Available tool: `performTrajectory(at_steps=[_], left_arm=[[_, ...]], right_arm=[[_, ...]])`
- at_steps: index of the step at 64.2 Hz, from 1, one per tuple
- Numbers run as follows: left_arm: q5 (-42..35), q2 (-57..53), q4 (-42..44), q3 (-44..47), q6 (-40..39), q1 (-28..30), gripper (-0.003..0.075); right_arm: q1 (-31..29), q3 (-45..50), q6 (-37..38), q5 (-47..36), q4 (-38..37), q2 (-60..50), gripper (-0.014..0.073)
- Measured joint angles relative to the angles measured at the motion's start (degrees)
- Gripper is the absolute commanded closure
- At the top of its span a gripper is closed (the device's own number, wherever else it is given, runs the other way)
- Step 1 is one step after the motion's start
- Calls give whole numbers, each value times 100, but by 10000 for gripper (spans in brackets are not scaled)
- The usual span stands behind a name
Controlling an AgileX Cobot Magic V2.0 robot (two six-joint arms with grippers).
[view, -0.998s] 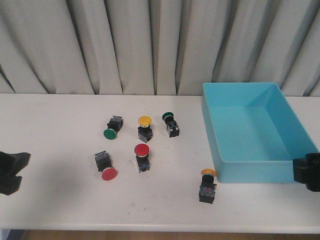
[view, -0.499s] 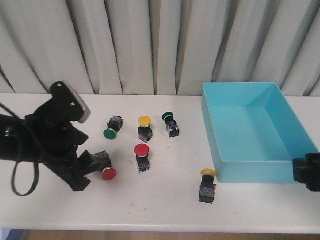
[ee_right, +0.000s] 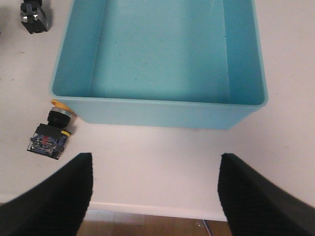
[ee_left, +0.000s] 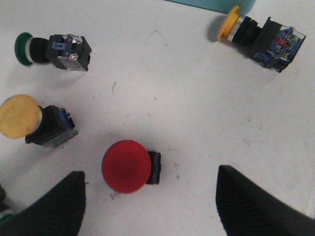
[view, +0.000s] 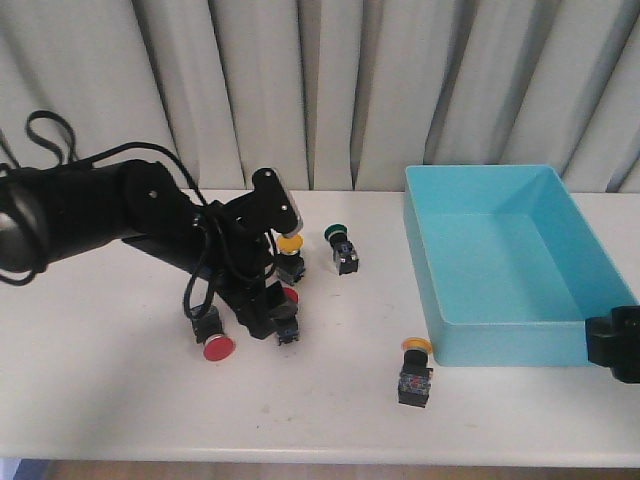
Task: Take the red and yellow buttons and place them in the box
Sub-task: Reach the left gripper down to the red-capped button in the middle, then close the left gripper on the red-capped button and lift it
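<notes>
Right now the left gripper (ee_left: pixel 147 206) hangs over the middle of the desk (view: pixel 100 400) with its fingers spread apart, and the upright red button (ee_left: pixel 126 166) sits between them, untouched. Close neighbours crowd it: a yellow button (ee_left: pixel 19 116) just beside, a green-capped button (ee_left: pixel 51 49) farther off. If the gripper descends off-centre, one finger could catch the round cap and tip the red button over, or nudge the yellow one aside. The smooth cap could also slip out if the fingers grip it rather than the blocky body.

A second red button (view: pixel 216 346) lies on its side near the arm, and another yellow button (view: pixel 415 372) lies against the near wall of the box (view: pixel 500 250), which holds nothing yet. The right gripper (ee_right: pixel 155 191) waits near the box, fingers apart and empty.
</notes>
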Motion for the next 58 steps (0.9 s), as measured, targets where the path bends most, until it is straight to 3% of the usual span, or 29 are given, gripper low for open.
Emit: performTrajectory(at_steps=[21,42,51,58], left_arm=[[667,1326,393,-1401,28,-13,158],[752,1907,678,-1706,12,-13,161],[752,1971,691,-1706,12,-13,199],[745,1971,691,-1706,12,-13,274]], right_arm=[[0,0,0,29,17,0,67],[0,0,0,134,22,0,80],[0,0,0,138,22,0,96],[0,0,0,138,22,0,107]])
